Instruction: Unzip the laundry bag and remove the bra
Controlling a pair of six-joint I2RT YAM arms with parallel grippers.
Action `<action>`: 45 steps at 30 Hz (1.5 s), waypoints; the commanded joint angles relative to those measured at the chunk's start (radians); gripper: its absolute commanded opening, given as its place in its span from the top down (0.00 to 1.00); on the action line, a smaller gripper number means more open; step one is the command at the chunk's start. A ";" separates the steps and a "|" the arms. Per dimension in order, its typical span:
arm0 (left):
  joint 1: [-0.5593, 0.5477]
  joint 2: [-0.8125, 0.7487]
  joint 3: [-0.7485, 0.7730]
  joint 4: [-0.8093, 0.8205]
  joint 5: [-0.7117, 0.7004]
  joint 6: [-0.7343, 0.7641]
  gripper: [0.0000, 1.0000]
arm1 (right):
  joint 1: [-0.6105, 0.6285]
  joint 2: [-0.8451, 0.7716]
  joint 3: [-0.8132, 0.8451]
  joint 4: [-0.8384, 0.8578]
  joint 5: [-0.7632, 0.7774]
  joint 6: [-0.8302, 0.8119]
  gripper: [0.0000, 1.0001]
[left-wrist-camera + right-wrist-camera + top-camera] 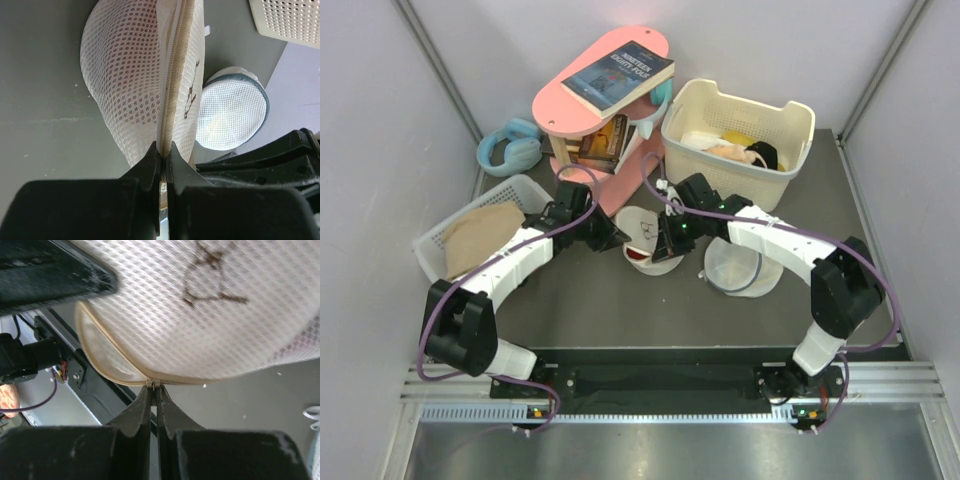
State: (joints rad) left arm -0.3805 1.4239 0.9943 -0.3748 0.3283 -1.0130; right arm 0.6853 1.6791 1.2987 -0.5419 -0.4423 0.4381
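Black fingers of the left gripper (162, 150) are pinched tight on the zipper seam (172, 75) of the laundry bag (125, 75), which is at the middle of the table (580, 310), between the 2 arms. Opposite, the right gripper (154, 389) is clamped on the zipper pull (152, 384). Dark red of the bra (639, 258) shows through the mesh. 1 white mesh bag (735, 268) lies just beside it, toward the right edge.

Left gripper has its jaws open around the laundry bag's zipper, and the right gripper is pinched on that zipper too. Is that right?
Not quite. The left gripper is not open: the left wrist view shows its jaws shut on the zipper of the laundry bag. The right gripper is pinched on that zipper too, as you said.
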 commanded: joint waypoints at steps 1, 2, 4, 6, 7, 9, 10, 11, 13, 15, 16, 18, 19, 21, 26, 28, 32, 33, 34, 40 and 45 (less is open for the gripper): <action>0.041 -0.029 -0.013 0.004 -0.006 0.053 1.00 | -0.056 -0.067 -0.029 -0.006 0.016 -0.038 1.00; 0.046 -0.036 -0.013 0.002 -0.003 0.056 1.00 | -0.084 -0.071 -0.044 -0.012 0.016 -0.044 1.00; 0.061 -0.039 -0.011 0.004 0.011 0.066 1.00 | -0.111 -0.084 -0.058 -0.021 0.014 -0.065 1.00; 0.066 -0.033 -0.005 0.007 0.017 0.079 1.00 | -0.148 -0.091 -0.067 -0.035 0.016 -0.082 1.00; 0.066 -0.028 0.001 0.008 0.028 0.091 1.00 | -0.156 -0.091 -0.067 -0.041 0.016 -0.097 1.00; 0.066 -0.008 0.018 0.023 0.047 0.111 1.00 | -0.162 -0.090 -0.050 -0.058 0.017 -0.113 1.00; 0.066 0.000 0.026 0.040 0.058 0.117 1.00 | -0.162 -0.088 -0.033 -0.061 0.013 -0.121 1.00; 0.066 0.022 0.044 0.048 0.063 0.123 1.00 | -0.158 -0.084 -0.027 -0.061 0.007 -0.121 1.00; 0.066 0.047 0.067 0.075 0.074 0.152 1.00 | -0.145 -0.079 -0.001 -0.061 -0.006 -0.122 1.00; 0.066 0.085 0.110 0.080 0.083 0.175 1.00 | -0.116 -0.068 0.019 -0.061 -0.007 -0.114 1.00; 0.066 0.099 0.125 0.077 0.083 0.182 0.91 | -0.106 -0.065 0.033 -0.058 -0.007 -0.104 1.00; 0.066 0.124 0.181 0.025 0.075 0.188 0.50 | -0.072 -0.053 0.043 -0.047 -0.010 -0.085 1.00; 0.065 0.119 0.197 0.010 0.072 0.189 0.38 | -0.061 -0.048 0.048 -0.030 -0.012 -0.064 1.00; 0.065 0.103 0.195 -0.045 0.032 0.192 0.26 | -0.037 -0.036 0.047 -0.010 -0.018 -0.027 1.00; 0.061 0.004 0.120 -0.183 -0.015 0.189 0.25 | 0.006 -0.001 0.057 0.054 -0.039 0.017 1.00; 0.058 -0.041 0.069 -0.193 -0.026 0.179 0.25 | 0.016 0.013 0.080 0.054 -0.053 0.022 1.00; 0.058 -0.075 0.012 -0.205 -0.043 0.157 0.26 | 0.039 0.050 0.122 0.034 -0.056 0.010 1.00; 0.058 -0.075 0.004 -0.200 -0.046 0.152 0.27 | 0.043 0.053 0.129 0.028 -0.058 0.005 1.00; 0.058 -0.075 -0.009 -0.176 -0.035 0.148 0.28 | 0.048 0.057 0.140 0.023 -0.059 0.005 1.00; 0.055 -0.043 -0.034 -0.139 -0.043 0.137 0.34 | 0.054 0.062 0.145 0.019 -0.061 0.004 1.00; 0.055 -0.026 -0.054 -0.110 -0.035 0.137 0.53 | 0.054 0.059 0.145 0.016 -0.055 0.005 1.00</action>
State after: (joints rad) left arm -0.3218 1.3884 0.9592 -0.5392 0.2966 -0.8719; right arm 0.7250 1.7454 1.3964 -0.5480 -0.4843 0.4423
